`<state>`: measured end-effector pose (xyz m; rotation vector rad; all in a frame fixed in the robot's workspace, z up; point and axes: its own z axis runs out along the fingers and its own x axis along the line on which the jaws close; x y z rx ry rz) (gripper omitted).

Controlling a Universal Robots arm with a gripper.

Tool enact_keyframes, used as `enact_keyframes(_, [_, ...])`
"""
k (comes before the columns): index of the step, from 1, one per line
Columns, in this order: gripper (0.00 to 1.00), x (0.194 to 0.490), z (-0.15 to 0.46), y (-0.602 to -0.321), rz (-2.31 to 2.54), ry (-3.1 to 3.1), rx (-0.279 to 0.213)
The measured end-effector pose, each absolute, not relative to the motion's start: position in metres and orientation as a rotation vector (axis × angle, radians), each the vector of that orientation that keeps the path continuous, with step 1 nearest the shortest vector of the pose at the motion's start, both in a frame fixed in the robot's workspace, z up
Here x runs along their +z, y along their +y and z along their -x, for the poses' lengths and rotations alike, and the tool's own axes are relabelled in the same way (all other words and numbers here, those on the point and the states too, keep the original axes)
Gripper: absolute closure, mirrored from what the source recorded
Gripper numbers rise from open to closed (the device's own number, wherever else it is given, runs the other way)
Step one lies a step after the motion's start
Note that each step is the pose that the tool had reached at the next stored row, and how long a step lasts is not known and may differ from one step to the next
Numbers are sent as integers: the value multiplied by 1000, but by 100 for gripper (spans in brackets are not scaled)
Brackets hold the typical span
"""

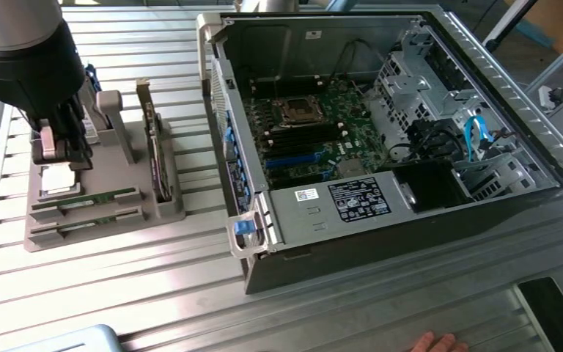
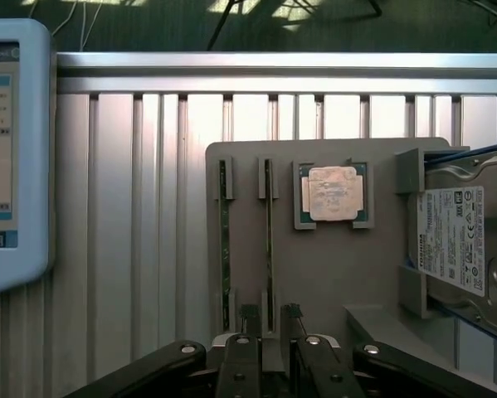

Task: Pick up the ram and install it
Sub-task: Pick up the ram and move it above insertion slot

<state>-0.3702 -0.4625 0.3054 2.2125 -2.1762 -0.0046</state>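
Two ram sticks stand on edge in slots of a grey holder (image 1: pixel 115 235). In the wrist view they are thin green strips, one ram (image 2: pixel 269 240) beside the CPU and another ram (image 2: pixel 224 240) further out. In the exterior view they lie at the holder's front, one ram (image 1: pixel 91 199) behind the other ram (image 1: pixel 86 222). My gripper (image 2: pixel 270 315) is open, its fingertips (image 2: pixel 250 313) still above the holder, without clamping a stick. Seen from outside, the gripper (image 1: pixel 61 163) hangs over the holder's left part.
The holder also carries a CPU (image 2: pixel 333 193), a hard drive (image 2: pixel 455 240) and an upright expansion card (image 1: pixel 155 154). The open computer case (image 1: pixel 380 132) with black memory slots (image 1: pixel 306 136) lies on the exterior view's right. A hand (image 1: pixel 436 343) rests at the table's front edge. A blue-framed screen (image 2: pixel 7 157) lies nearby.
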Motion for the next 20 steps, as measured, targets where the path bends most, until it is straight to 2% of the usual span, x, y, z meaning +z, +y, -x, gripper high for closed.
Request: enact_keyframes(20, [76, 287, 370, -471, -2238, -2150, -4])
